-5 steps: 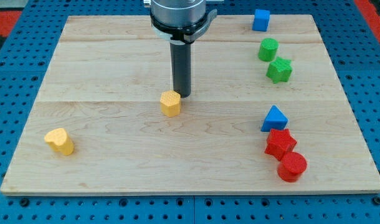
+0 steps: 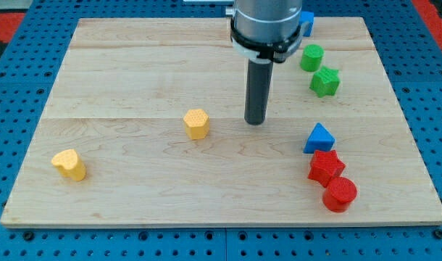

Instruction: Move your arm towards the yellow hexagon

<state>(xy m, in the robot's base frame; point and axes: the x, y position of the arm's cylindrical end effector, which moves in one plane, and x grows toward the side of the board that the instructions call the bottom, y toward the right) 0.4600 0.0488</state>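
The yellow hexagon (image 2: 196, 123) lies near the middle of the wooden board (image 2: 134, 72). My tip (image 2: 255, 122) rests on the board to the hexagon's right, about a block's width and a half away, not touching it. The rod rises from the tip to the arm's round head at the view's top.
A yellow heart-shaped block (image 2: 69, 164) lies at the lower left. At the right are a blue triangle (image 2: 319, 138), a red star (image 2: 326, 166) and a red cylinder (image 2: 340, 193). Further up are a green cylinder (image 2: 312, 57), a green star (image 2: 324, 82) and a blue cube (image 2: 306, 22), partly hidden by the arm.
My tip has moved to the view's right, from just above and right of the yellow hexagon to a spot well clear of it. The hexagon has barely shifted.
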